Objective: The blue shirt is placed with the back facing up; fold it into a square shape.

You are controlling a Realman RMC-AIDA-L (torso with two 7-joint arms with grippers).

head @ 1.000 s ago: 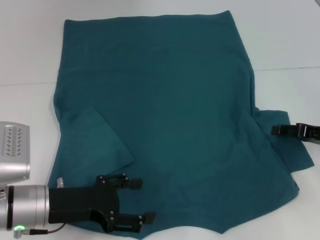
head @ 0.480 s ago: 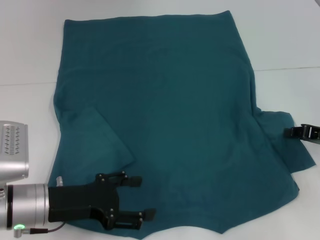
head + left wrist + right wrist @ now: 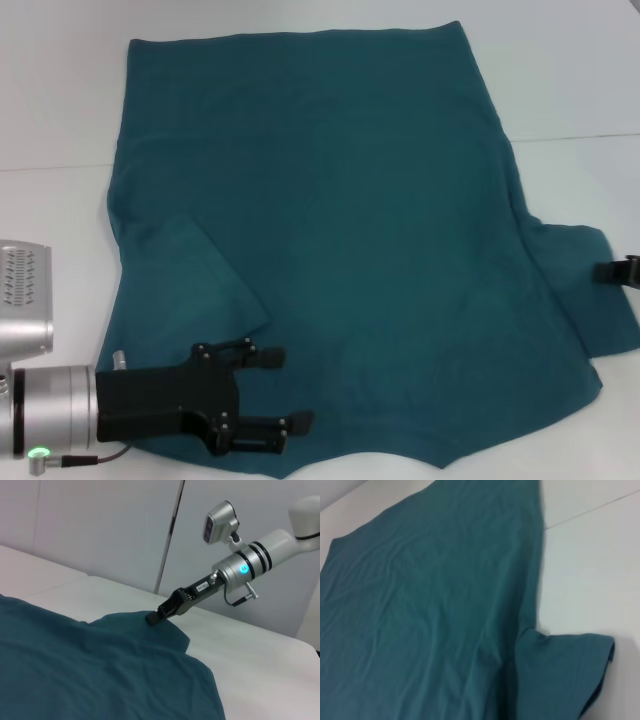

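Desk, white and wide, fills the head view, and the blue shirt covers most of the middle of it. The shirt lies spread out flat with its plain side up. One sleeve is folded in over the cloth at the lower left of the frame. The other sleeve sticks out flat on the desk at the right edge of the frame.

The left gripper is at the lower left of the frame, over the shirt's bottom corner. Its fingers are spread apart and are not grasping anything, with blue cloth showing between them.

The right gripper is at the right edge of the frame, at the tip of the stuck-out sleeve. In the left wrist view its black tip sits right at the edge of the sleeve, where the cloth rises in a small hump. Its fingers are clenched on the cloth.
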